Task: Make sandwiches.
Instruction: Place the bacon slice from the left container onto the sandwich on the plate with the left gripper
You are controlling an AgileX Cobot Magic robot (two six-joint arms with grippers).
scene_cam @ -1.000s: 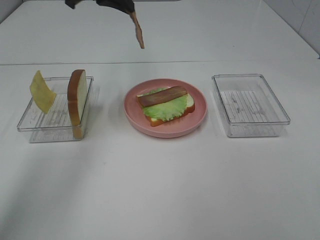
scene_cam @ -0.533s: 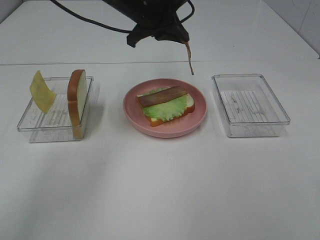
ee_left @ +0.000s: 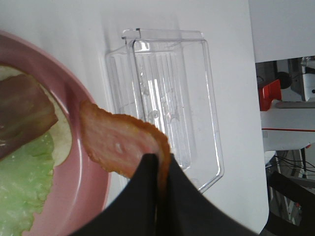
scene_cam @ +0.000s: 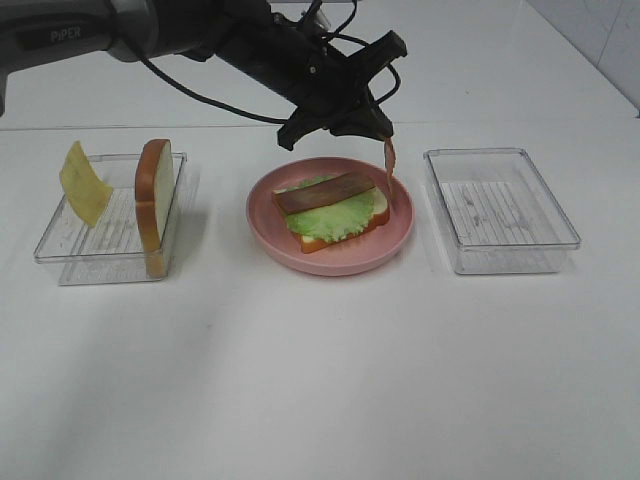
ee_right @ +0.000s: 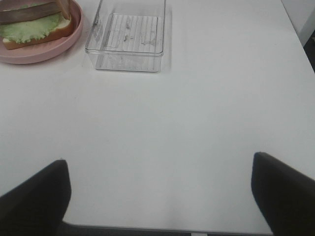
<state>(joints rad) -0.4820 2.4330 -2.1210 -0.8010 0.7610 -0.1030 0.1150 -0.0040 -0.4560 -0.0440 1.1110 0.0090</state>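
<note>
Brown bacon strip (scene_cam: pixel 389 172), clamped in left gripper (scene_cam: pixel 383 136), dangles over plate (scene_cam: pixel 330 262) rim; released here, it likely misses the stack (scene_cam: pixel 330 212). Right gripper (ee_right: pixel 160 196) jaws apart.

The plate (scene_cam: pixel 340 262) is pink, the lettuce (scene_cam: pixel 325 222) green, the flat bacon strip (scene_cam: pixel 325 190) brown (the dangling strip (scene_cam: pixel 389 170) looks pinker), the cheese slice (scene_cam: pixel 84 183) yellow.

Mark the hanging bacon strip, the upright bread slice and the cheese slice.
hanging bacon strip (scene_cam: pixel 389 170), exterior high view, mid-strip.
upright bread slice (scene_cam: pixel 150 195), exterior high view, crust edge.
cheese slice (scene_cam: pixel 84 184), exterior high view, centre of face.
</note>
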